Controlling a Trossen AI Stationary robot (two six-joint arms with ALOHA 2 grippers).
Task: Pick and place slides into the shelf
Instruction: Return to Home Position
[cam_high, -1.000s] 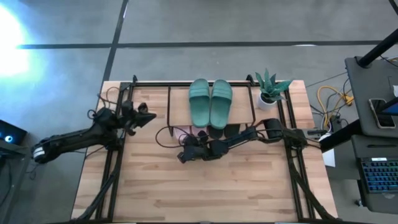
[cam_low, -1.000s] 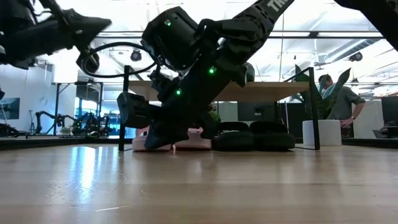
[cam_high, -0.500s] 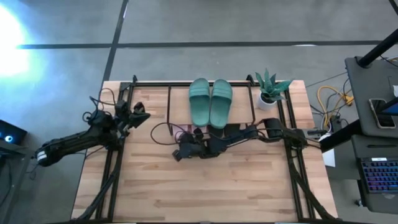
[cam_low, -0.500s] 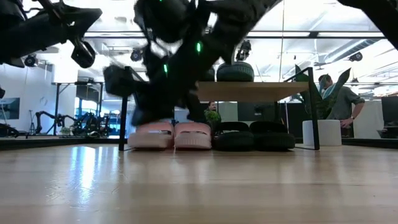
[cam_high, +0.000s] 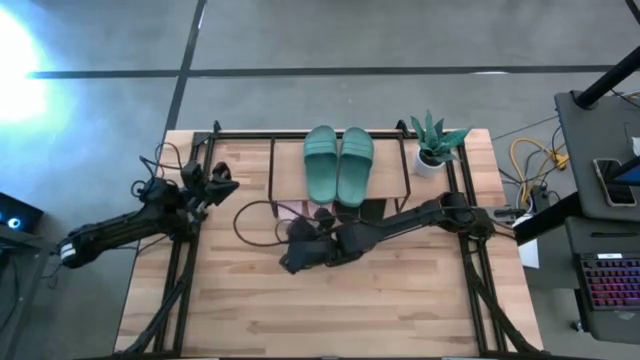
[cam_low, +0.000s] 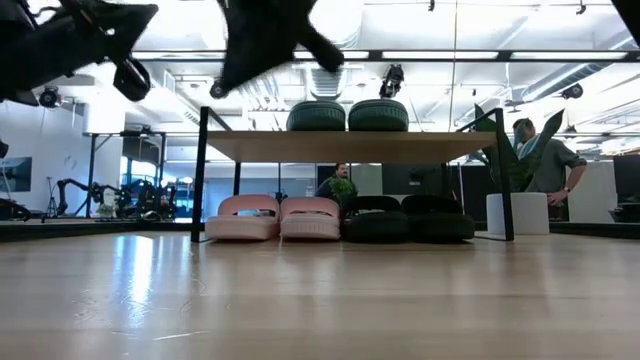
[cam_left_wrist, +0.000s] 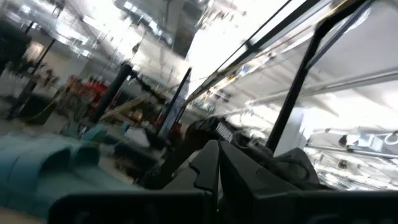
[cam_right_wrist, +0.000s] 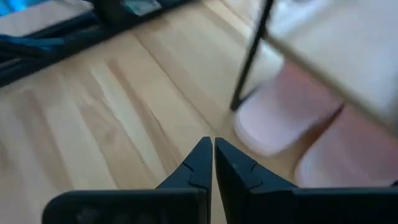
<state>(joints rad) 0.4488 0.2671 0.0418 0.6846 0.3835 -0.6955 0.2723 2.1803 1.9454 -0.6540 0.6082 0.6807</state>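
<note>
Along the bench's (cam_high: 300, 320) far edge, green slides (cam_low: 347, 115) atop the shelf (cam_low: 350, 146), pink slides (cam_low: 272, 217) and black slides (cam_low: 408, 218) beneath. Seemingly mid-task. Right gripper (cam_right_wrist: 212, 144) before the shelf, pinched together, empty; left gripper (cam_left_wrist: 217, 148) likewise, by the left edge. Next: lift clear without clipping the shelf.

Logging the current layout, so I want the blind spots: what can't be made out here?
High view: pink slides and black slides lie under the shelf board, mostly hidden by it and the right arm.
Low view: right hand cut off by the top edge.
Left wrist view: blur obscures fine detail past the left hand.
</note>
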